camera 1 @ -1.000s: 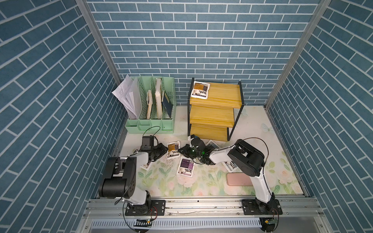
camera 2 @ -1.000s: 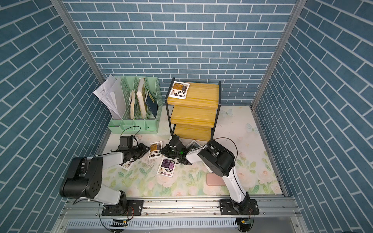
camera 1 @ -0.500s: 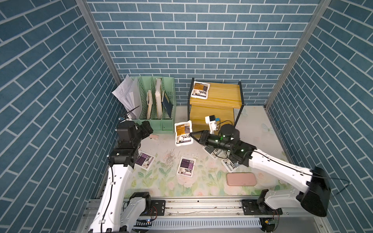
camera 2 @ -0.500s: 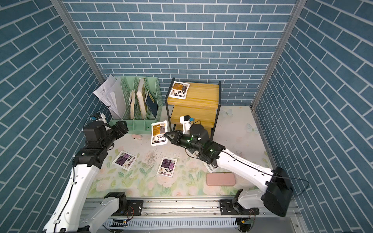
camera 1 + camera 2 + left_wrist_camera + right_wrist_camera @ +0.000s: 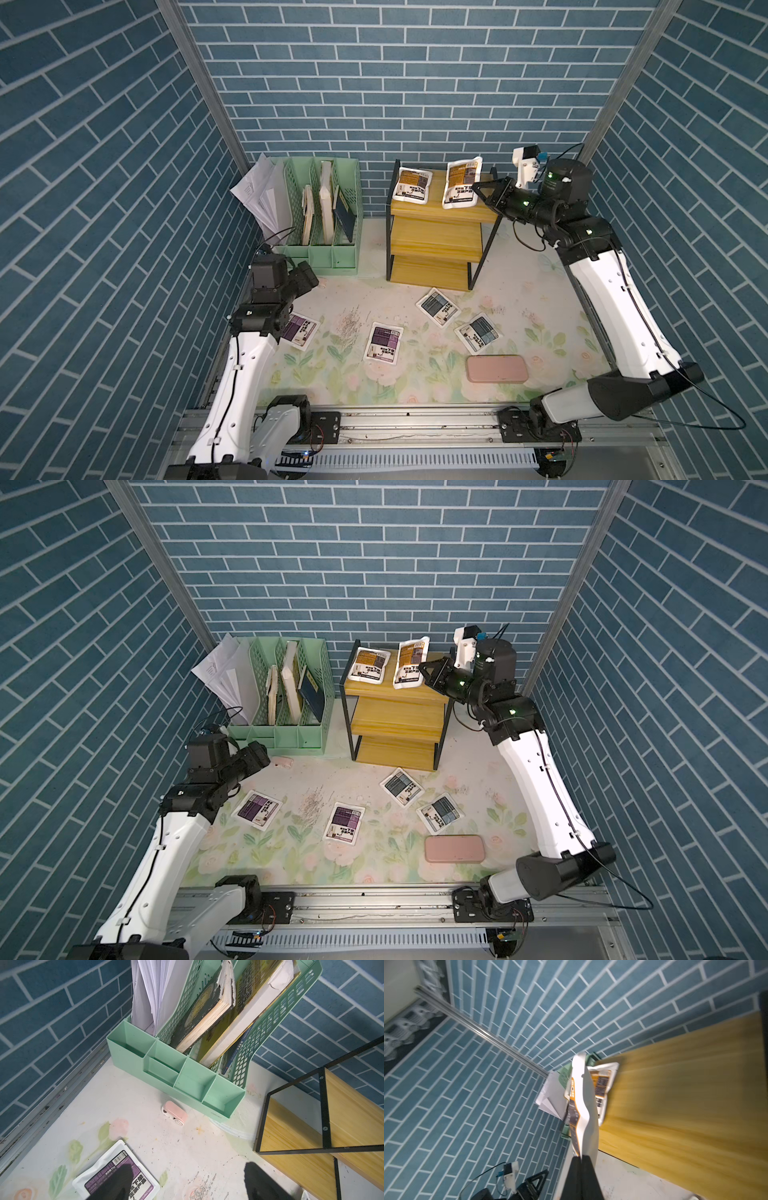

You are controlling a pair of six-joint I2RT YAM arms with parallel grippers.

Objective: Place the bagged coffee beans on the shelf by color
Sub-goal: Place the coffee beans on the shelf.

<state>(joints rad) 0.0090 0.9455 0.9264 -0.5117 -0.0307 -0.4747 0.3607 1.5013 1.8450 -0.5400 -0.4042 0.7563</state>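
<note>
The right tool [image 5: 482, 192] is clamped on one side edge of an orange pouch [image 5: 461, 183] and holds it over the right half of the top board of the shelf [image 5: 436, 245]. Its mate [image 5: 412, 185] lies flat on the left half, just beside it and apart from it in both top views. The held pouch is raised and tilted: its printed face looks up and forward, and its long axis runs front to back, roughly parallel to the mate's, with the far end rising toward the back wall. In the right wrist view the pouch [image 5: 583, 1105] appears edge-on and slightly buckled, label side turned away from the board; whether its low edge touches the board cannot be told. The step in hand is judged to be the set-down. It is best done by lowering until the pouch rests on the wood, long axis parallel to the mate and clear of the black frame post at the right. Only then should the jaws part, since a limp pouch released high may flop onto its neighbour or slide off the front edge. The left tool [image 5: 187, 1185] stands wide open and empty above a purple pouch [image 5: 112, 1159] on the counter [image 5: 540, 299]. A second purple pouch [image 5: 384, 343], a grey-blue pouch [image 5: 438, 306] and another grey-blue pouch [image 5: 478, 332] lie flat there too.
</note>
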